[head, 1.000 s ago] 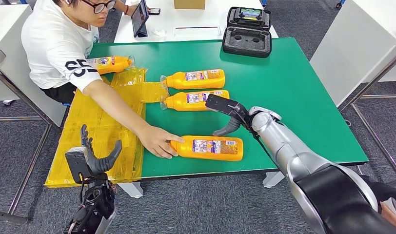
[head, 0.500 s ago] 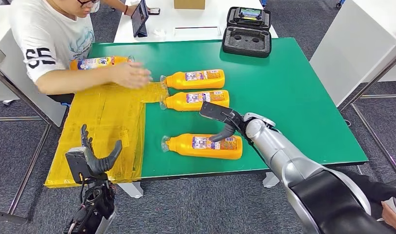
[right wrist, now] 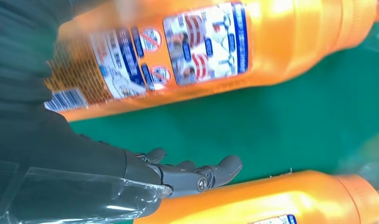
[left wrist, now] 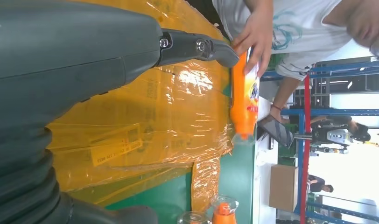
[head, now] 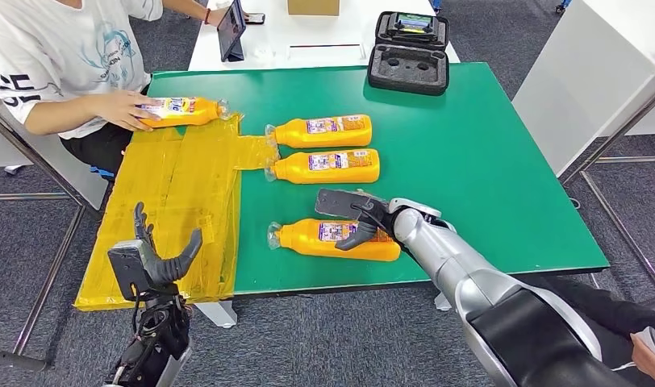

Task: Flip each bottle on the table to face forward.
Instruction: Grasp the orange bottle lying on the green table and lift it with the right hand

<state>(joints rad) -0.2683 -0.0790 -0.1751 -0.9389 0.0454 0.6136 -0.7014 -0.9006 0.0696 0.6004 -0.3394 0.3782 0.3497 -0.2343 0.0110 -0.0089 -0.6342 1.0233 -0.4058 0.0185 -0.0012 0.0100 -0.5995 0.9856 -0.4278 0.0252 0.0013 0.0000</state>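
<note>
head view: right hand [head: 352, 211], fingers spread, hovers over the nearest bottle [head: 334, 239]; left hand [head: 151, 260] fingers spread.

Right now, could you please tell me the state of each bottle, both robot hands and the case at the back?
Nearest bottle: lying down, right hand over it.
Middle bottle: lying down, untouched.
Third bottle: lying down, untouched.
Far-left bottle: lying down, held by a person's hand.
Right hand: open, fingers spread.
Left hand: open, empty.
Black case: lid open.
</note>
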